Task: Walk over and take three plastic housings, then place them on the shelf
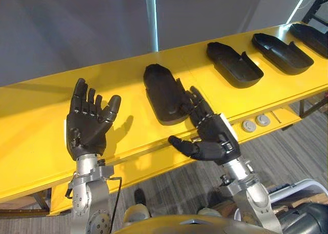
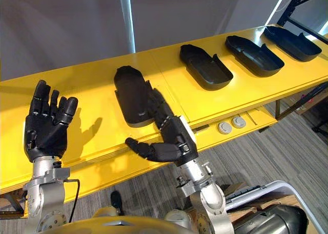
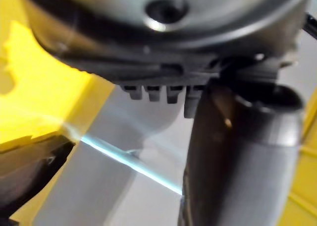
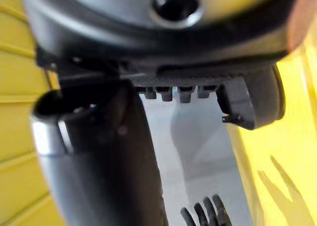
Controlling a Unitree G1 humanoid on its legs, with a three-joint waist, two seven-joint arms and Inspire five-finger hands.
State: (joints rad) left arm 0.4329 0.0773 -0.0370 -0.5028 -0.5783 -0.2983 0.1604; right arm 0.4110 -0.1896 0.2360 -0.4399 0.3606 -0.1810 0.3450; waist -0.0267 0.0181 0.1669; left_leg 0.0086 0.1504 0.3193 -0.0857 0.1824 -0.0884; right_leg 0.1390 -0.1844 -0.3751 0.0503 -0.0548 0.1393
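Nothing's lifted yet: the right hand [image 1: 212, 136], fingers spread, hovers at the nearest black plastic housing [image 1: 160, 90] on the yellow counter [image 1: 41, 105], left hand [image 1: 87, 123] splayed and empty too.

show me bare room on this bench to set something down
Free: the wide yellow bench stretch left of the nearest housing, around the left hand. Crowded: right of it, the right hand and more housings, narrow gaps.

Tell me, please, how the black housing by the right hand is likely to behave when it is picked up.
Probably stiff: the housing has a crisp moulded shape. Likely light for its size, since the next housing shows as a hollow, thin-walled shell. It lies broad and flat on the yellow table, so rolling seems unlikely.
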